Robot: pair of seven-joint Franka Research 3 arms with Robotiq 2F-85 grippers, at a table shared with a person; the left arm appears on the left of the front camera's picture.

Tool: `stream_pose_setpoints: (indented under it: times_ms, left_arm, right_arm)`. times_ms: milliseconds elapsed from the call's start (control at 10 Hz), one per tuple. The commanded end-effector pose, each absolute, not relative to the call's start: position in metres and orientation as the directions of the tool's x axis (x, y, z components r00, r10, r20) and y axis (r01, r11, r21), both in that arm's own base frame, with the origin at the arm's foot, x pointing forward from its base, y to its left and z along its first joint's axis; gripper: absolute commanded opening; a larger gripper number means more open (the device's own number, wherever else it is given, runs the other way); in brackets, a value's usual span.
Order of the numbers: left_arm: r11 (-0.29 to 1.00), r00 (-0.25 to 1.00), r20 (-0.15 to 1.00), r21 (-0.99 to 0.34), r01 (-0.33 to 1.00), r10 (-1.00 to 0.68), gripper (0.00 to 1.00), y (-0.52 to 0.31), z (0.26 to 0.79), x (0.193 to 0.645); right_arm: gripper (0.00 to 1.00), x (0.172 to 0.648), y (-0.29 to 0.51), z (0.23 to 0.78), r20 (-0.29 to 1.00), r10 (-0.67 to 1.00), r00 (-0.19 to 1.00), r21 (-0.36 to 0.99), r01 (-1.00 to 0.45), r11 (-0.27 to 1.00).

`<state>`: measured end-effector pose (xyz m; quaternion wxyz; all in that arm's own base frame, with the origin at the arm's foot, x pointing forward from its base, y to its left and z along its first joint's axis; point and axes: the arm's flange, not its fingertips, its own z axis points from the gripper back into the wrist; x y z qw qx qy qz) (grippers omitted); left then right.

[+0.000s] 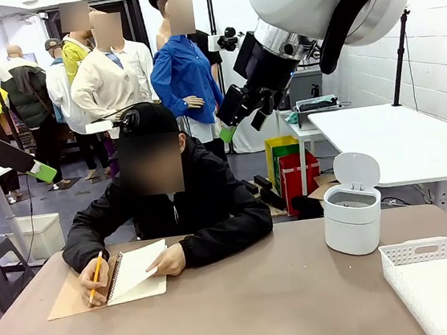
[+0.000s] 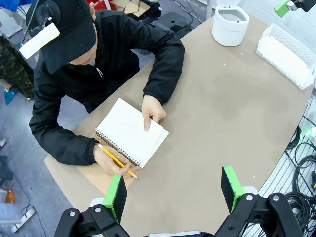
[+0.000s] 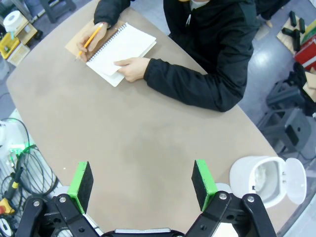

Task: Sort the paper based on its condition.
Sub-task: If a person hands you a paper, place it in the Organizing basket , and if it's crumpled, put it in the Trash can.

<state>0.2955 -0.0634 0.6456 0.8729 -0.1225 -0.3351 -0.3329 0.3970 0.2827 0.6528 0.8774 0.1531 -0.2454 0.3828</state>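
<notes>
Hovering agape, left tool, right tool

Bare table lies between the person's notebook, the lidded bin and the white tray.

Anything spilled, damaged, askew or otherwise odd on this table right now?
Nothing stands out. The notebook lies open under the person's hands, the white bin stands upright with its lid raised, and the white basket sits flat at the corner of the table. No spill or damage is visible.
</notes>
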Motion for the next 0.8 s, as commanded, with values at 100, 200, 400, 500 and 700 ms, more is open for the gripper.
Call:
stream_pose_setpoints:
  times_ms: [100, 200, 400, 500, 700]
  left_arm:
    - [0.751, 0.555, 0.669, 0.006, 0.661, -0.494, 1.0, -0.0628, 0.6464, 0.2958]
    - [0.751, 0.555, 0.669, 0.006, 0.661, -0.494, 1.0, -0.0628, 0.6464, 0.2958]
    - [0.751, 0.555, 0.669, 0.006, 0.661, -0.494, 1.0, -0.0628, 0.6464, 0.2958]
    - [0.751, 0.555, 0.669, 0.006, 0.661, -0.494, 1.0, -0.0628, 0.6464, 0.2958]
    - [0.751, 0.555, 0.669, 0.006, 0.661, -0.494, 1.0, -0.0628, 0.6464, 0.2958]
  right_arm:
    - [1.0, 0.3969, 0.2828, 0.6525, 0.546, 0.598, 0.587, 0.077, -0.746, 0.662]
    - [1.0, 0.3969, 0.2828, 0.6525, 0.546, 0.598, 0.587, 0.077, -0.746, 0.662]
    - [1.0, 0.3969, 0.2828, 0.6525, 0.546, 0.598, 0.587, 0.077, -0.746, 0.662]
    - [1.0, 0.3969, 0.2828, 0.6525, 0.546, 0.598, 0.587, 0.077, -0.746, 0.662]
    - [1.0, 0.3969, 0.2828, 0.6525, 0.546, 0.598, 0.587, 0.077, -0.746, 0.662]
